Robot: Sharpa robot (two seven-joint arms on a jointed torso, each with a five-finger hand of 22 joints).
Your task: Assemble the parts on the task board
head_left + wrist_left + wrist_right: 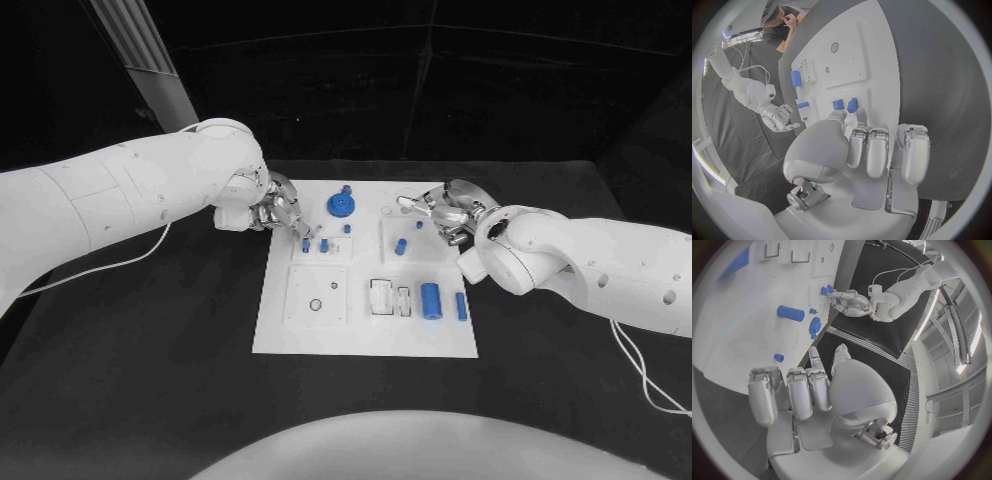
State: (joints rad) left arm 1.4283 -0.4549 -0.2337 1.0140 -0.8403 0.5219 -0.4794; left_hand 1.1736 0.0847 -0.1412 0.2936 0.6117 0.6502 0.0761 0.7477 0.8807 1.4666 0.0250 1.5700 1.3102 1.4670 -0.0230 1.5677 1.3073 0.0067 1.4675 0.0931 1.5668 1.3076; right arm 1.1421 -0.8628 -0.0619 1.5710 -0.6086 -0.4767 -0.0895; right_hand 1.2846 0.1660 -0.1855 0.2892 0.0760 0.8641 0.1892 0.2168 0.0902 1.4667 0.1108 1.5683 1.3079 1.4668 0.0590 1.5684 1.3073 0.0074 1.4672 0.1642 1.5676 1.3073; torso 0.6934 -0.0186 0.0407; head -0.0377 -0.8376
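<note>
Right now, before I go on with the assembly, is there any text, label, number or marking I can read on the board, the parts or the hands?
None can be read in these views.
Task board: no print seen, just recesses and outlines.
Blue parts, such as the gear and the cylinder: plain.
Left hand and right hand: no lettering seen.

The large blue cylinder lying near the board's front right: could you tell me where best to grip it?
Probably across the middle of the large blue cylinder, from above: it lies flat, its long sides exposed, with a slimmer blue pin alongside.
</note>
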